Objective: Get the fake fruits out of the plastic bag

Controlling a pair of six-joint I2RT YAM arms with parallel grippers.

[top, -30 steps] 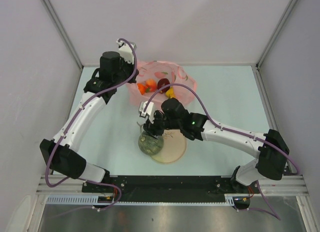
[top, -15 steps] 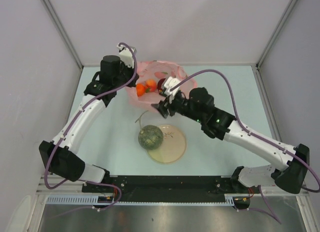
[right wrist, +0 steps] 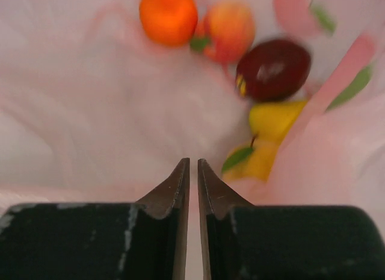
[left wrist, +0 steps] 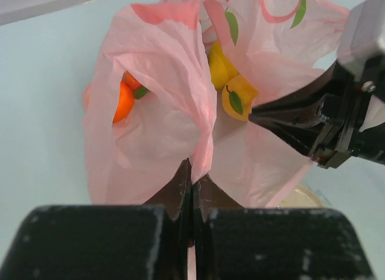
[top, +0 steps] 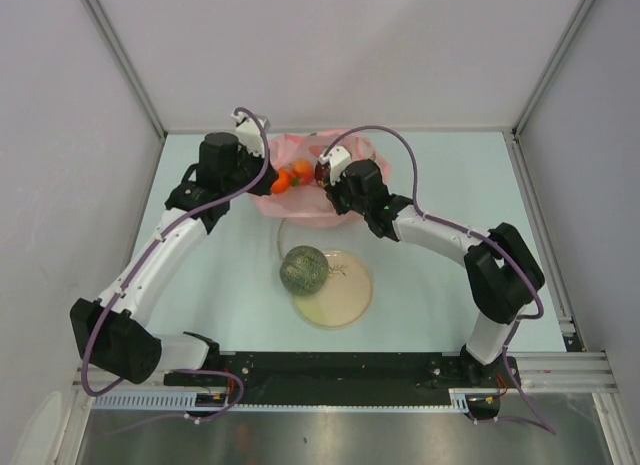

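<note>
L claw clenched on rim of pink bag, R claw closed, empty, at bag mouth, w/ orange, apple, yellow fruit inside; melon on plate.

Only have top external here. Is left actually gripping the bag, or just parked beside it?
Observer: Gripping. In the left wrist view the left gripper is shut on a fold of the plastic bag.
Operator: Right got a fruit?
Observer: No. In the right wrist view the right gripper is closed to a thin slit with nothing in it. It points into the bag, and the yellow fruit lies loose just ahead and right of its tips.
</note>
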